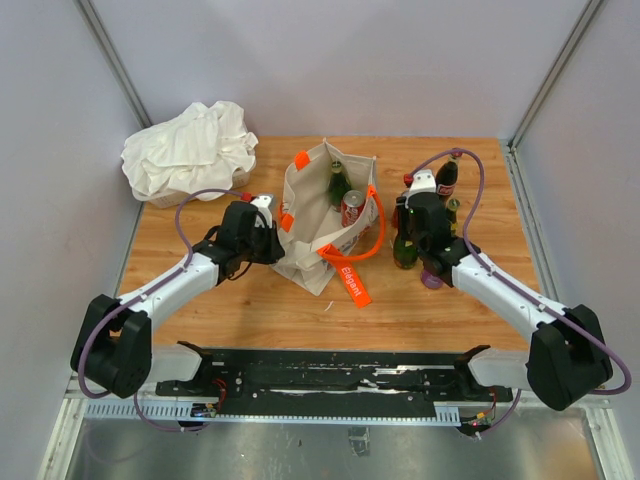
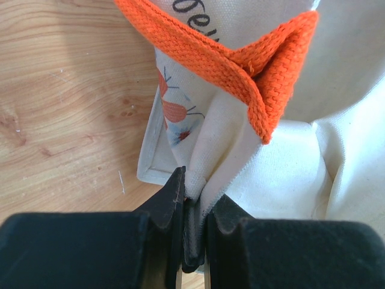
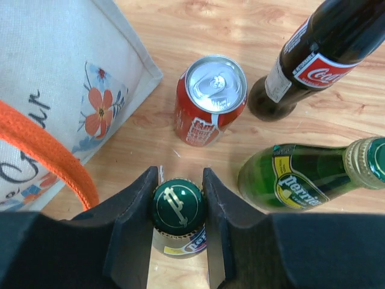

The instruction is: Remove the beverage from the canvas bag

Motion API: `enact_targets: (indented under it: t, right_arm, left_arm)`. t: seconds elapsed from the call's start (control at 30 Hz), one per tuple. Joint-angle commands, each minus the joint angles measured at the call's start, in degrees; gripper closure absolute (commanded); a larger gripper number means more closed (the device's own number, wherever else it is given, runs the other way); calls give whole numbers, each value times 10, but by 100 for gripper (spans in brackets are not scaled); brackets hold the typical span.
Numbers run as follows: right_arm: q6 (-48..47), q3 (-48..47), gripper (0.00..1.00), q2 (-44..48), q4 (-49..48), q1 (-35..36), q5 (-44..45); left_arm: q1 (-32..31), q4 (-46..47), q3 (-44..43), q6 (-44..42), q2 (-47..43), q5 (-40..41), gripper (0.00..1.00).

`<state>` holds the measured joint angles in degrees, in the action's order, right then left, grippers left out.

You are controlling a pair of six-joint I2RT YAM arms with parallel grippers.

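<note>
Right tool [image 3: 178,180] is clamping the cap of a green bottle [image 3: 177,208] standing upright on the worktop [image 3: 240,24] just beside the bag [image 3: 54,60]. Left tool [image 2: 195,201] is pinching the bag's cloth edge, jaws nearly closed on the fabric.

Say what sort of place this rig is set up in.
Probably a robotics lab test cell, not a home or shop: plain grey partition walls box in a wooden table, the left arm and right arm are bolted to a black base rail, and the canvas bag and bottles look staged.
</note>
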<state>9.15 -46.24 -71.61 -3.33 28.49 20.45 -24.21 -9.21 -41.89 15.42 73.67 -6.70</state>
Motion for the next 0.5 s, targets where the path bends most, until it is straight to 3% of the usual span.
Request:
enact_targets:
  t: [0.0, 0.13, 0.17, 0.27, 0.3, 0.47]
  right_arm:
    - [17, 9, 99, 6, -126, -12, 0]
    - [22, 22, 98, 12, -118, -12, 6]
    - [21, 23, 91, 14, -111, -13, 8]
    - [20, 18, 49, 23, -80, -12, 10]
    - [20, 13, 39, 26, -68, -12, 10]
    - [2, -10, 27, 48, -32, -11, -1]
  left_arm:
    - [-2, -18, -2, -16, 19, 25, 99]
    - [-2, -16, -3, -14, 19, 25, 100]
    - [-2, -16, -3, -14, 19, 25, 100]
    - [-2, -16, -2, -14, 17, 25, 99]
    - [-2, -16, -1, -14, 16, 25, 99]
    - [-2, -16, 0, -16, 14, 20, 100]
